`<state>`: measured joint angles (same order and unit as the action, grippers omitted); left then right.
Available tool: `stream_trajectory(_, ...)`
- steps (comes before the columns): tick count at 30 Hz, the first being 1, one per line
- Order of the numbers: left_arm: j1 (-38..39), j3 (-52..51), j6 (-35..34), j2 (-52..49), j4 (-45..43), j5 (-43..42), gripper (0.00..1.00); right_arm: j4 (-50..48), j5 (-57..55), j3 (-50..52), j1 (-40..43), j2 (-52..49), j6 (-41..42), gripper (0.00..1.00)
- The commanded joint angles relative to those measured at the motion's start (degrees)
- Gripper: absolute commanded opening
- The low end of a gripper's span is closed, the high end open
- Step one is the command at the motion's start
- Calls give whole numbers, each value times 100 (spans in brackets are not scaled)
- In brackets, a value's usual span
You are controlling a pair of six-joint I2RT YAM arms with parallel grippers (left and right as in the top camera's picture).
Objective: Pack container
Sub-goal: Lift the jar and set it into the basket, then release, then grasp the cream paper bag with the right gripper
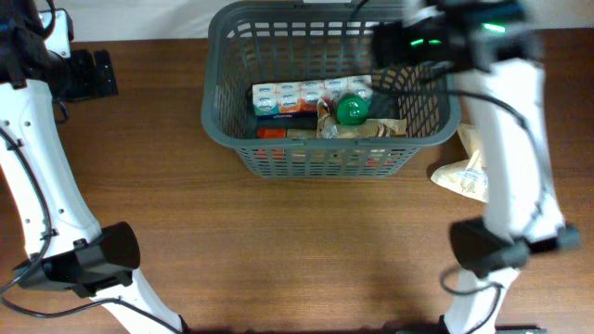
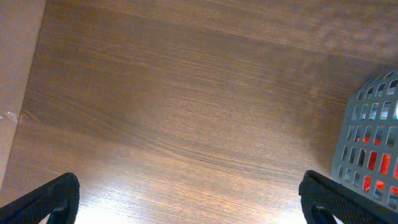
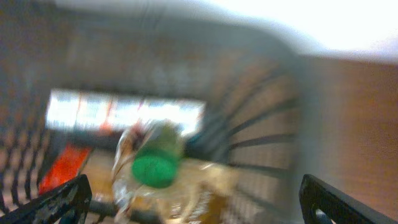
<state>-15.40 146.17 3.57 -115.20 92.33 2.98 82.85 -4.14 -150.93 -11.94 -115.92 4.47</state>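
The dark grey basket (image 1: pixel 232 125) stands at the back middle of the table. It holds a row of white cartons (image 1: pixel 306 94), a green-capped bottle (image 1: pixel 352 110), clear wrapped packets and something red. My right gripper (image 3: pixel 199 205) is open and empty above the basket's right side, over the green-capped bottle (image 3: pixel 154 167); this view is blurred. My left gripper (image 2: pixel 186 202) is open and empty above bare wood at the far left, with the basket's corner (image 2: pixel 367 149) to its right.
A pale crumpled bag (image 1: pixel 469 169) lies on the table just right of the basket, partly behind my right arm. The arm bases stand at the front left (image 1: pixel 93 260) and front right (image 1: pixel 492 246). The table's left edge (image 2: pixel 25 93) shows in the left wrist view.
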Motion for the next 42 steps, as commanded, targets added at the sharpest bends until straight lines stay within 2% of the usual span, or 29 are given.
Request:
stream_trajectory(1, -15, -31, -57, 42, -9, -59, 99, -87, -708, -492, 1123, 789, 109, 99)
stream_trajectory(6, -15, -31, -57, 42, -7, -57, 99, -116, -260, -48, 3005, 474, 92, 99)
stream_trajectory(9, -15, -31, -57, 42, -9, -59, 99, -140, 564, 704, 3585, 170, 186, 99)
stream_trajectory(11, -15, -31, -57, 42, -7, -57, 99, -260, 911, 1587, 3757, -105, 177, 99)
stream_trajectory(16, -15, -31, -57, 42, -7, -59, 99, -1193, 977, 3779, 3698, -522, 173, 99)
stream_trajectory(24, -15, -31, -57, 42, -7, -59, 99, -2474, 1759, 5619, 3698, -619, -129, 99)
stream_trajectory(26, -15, -31, -57, 42, -7, -59, 99, -2820, 1941, 6083, 3696, -619, -122, 91)
stream_trajectory(29, -15, -31, -57, 42, -7, -59, 99, -3086, 1937, 6461, 3650, -623, -109, 87)
stream_trajectory(30, -15, -31, -57, 42, -7, -59, 99, -3224, 1937, 6638, 3617, -623, -105, 81)
stream_trajectory(31, -15, -31, -57, 42, -7, -59, 99, -3322, 1937, 6756, 3593, -627, -94, 71)
stream_trajectory(34, -15, -31, -57, 42, -9, -59, 99, -3373, 1939, 6811, 3580, -625, -81, 27)
stream_trajectory(35, -15, -31, -57, 42, -7, -59, 99, -3344, 1937, 6771, 3587, -616, -26, 5)
stream_trajectory(39, -15, -31, -57, 42, -7, -59, 99, -2640, 1939, 5786, 3635, -341, 197, 4)
stream_trajectory(41, -15, -31, -57, 42, -7, -57, 99, -2243, 1943, 5047, 3633, -140, 195, 4)
stream_trajectory(42, -15, -31, -57, 42, -7, -59, 99, -1908, 1998, 4317, 3600, 20, 186, 4)
